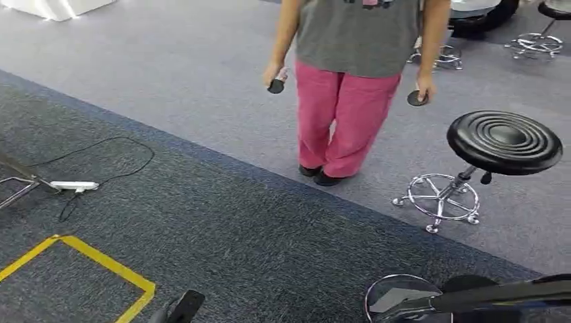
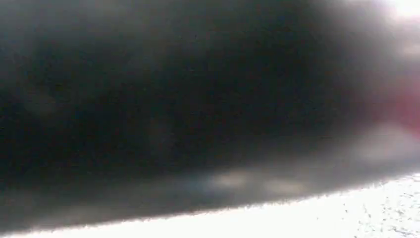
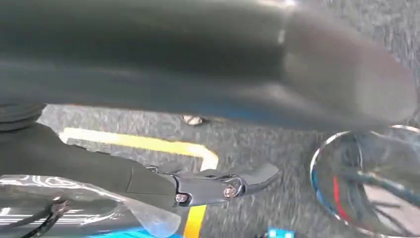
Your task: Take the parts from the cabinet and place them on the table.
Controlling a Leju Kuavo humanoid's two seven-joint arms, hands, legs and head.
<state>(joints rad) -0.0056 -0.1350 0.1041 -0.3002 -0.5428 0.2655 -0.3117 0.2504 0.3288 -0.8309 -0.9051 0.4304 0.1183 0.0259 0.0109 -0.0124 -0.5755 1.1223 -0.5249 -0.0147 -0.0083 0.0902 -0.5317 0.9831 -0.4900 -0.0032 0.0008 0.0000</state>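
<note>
A long dark post with a blue edge and a shiny round base stands on the carpet at the lower right of the head view. The right wrist view shows a dark part of my hand running close across the camera, with the post's shiny round base beyond. My right hand stretches its fingers out, and carpet shows in the gap between them. A dark fingertip of my left hand pokes up at the bottom edge of the head view.
A person in pink trousers stands ahead, holding two dark controllers. A black stool on a chrome base stands to the right. Yellow floor tape, a cable and a white power strip lie at the left.
</note>
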